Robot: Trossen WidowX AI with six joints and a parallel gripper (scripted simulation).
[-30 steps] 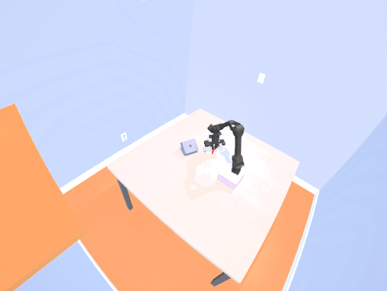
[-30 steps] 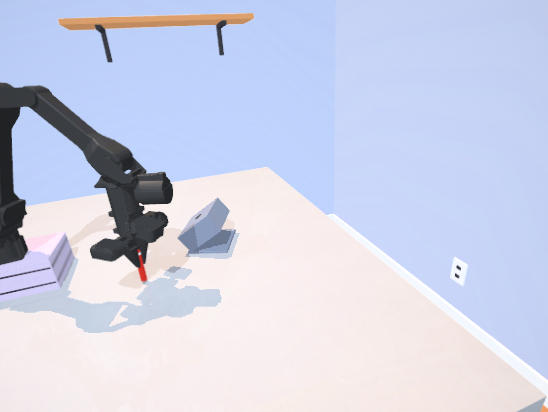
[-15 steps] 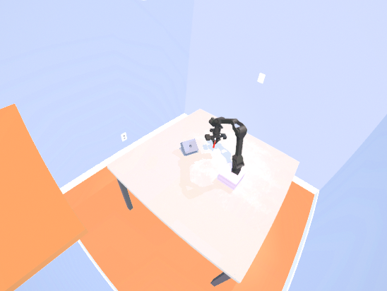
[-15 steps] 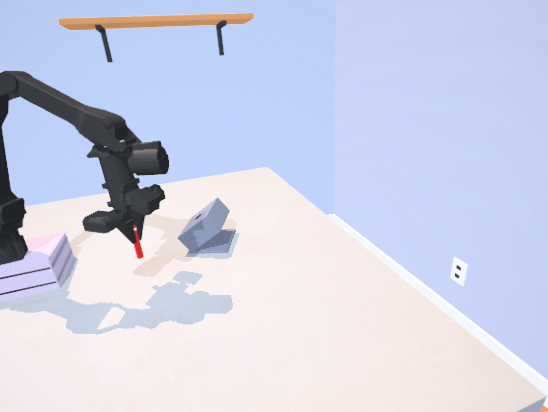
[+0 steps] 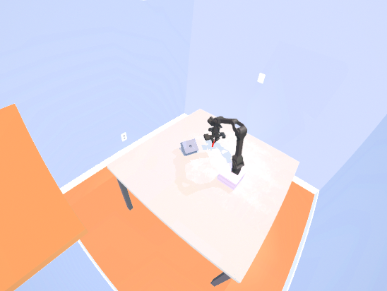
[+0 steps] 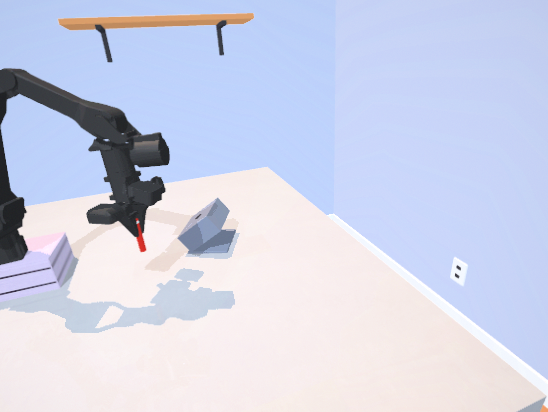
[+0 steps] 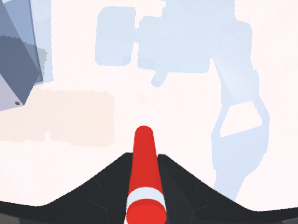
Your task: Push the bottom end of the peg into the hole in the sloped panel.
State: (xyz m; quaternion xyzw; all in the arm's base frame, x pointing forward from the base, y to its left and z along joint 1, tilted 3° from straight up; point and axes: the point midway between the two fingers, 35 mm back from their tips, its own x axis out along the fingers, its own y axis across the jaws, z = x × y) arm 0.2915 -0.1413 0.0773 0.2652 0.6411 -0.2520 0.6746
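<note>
The red round peg (image 5: 212,145) (image 6: 142,244) (image 7: 144,172), with a white band near its top, is held off the table, tilted slightly in the exterior view. My gripper (image 5: 213,141) (image 6: 138,232) (image 7: 144,160) is shut on the peg; its lower part sticks out below the fingertips. The blue-grey sloped panel (image 5: 186,144) (image 6: 192,231) (image 7: 17,62) stands apart from the peg, to its left in the top view and to its right in the exterior view. Its small dark hole (image 5: 191,145) (image 6: 198,216) (image 7: 17,103) is unobstructed. The hole's depth is hidden.
The arm's base stands on a pale purple block (image 5: 226,181) (image 6: 35,270) on the pale table (image 5: 212,226) (image 6: 350,340). Shadows of the arm lie across the table. An orange shelf (image 6: 155,21) is on the back wall, far above the table.
</note>
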